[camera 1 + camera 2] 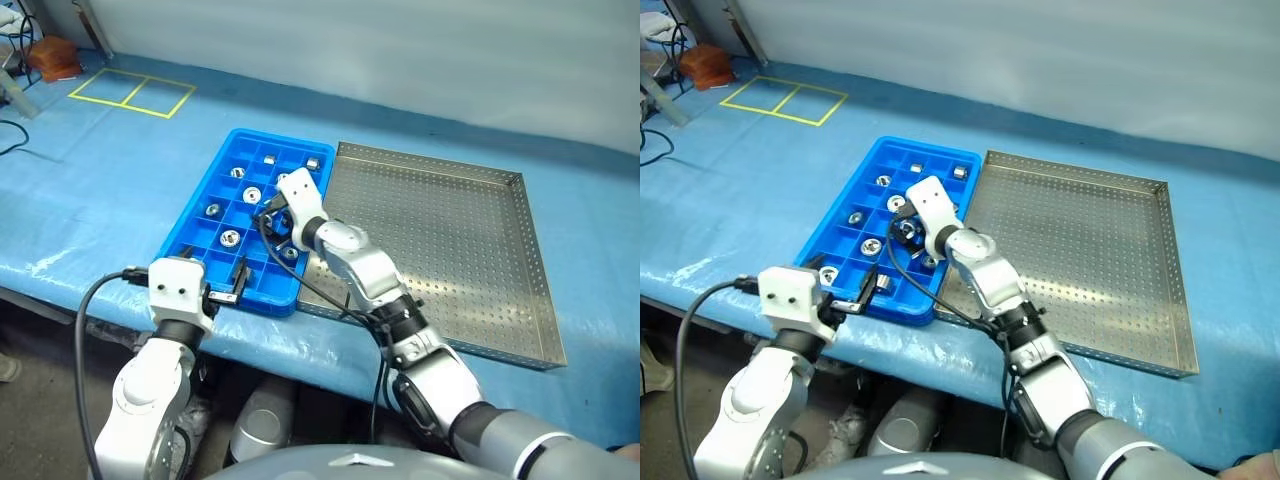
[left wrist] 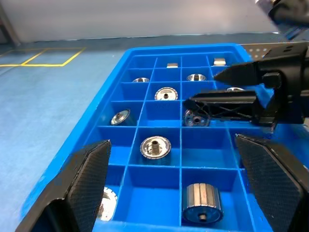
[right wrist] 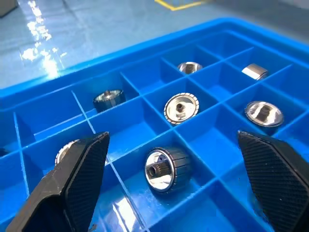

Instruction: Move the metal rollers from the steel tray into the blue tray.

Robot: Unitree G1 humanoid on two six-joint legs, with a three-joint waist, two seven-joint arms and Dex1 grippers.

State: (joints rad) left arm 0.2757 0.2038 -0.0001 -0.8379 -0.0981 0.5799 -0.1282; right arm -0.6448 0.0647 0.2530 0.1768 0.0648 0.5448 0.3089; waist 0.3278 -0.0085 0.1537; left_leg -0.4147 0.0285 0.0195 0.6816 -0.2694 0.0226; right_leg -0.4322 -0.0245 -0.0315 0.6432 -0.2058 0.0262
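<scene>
The steel tray (image 1: 470, 250) at 3 o'clock looks empty, the metal rollers (image 3: 166, 169) lie in the blue tray (image 1: 200, 215) at 9 o'clock, and right gripper (image 3: 169, 193) and left gripper (image 2: 169, 193) gape, holding nothing, so the task seems nearly finished.

The blue tray (image 1: 840, 262) is lying on the blue-covered counter (image 1: 730, 190), touching the steel tray (image 1: 1080, 250) on its right side. Metal rollers (image 1: 870, 245) are sitting in several of its compartments (one to a cell where they can be made out). The right gripper (image 1: 906, 231) is hanging over the middle cells, while the left gripper (image 1: 866, 293) is hovering at the near rim. Yellow tape (image 1: 785, 100) is marking a rectangle farther back.
</scene>
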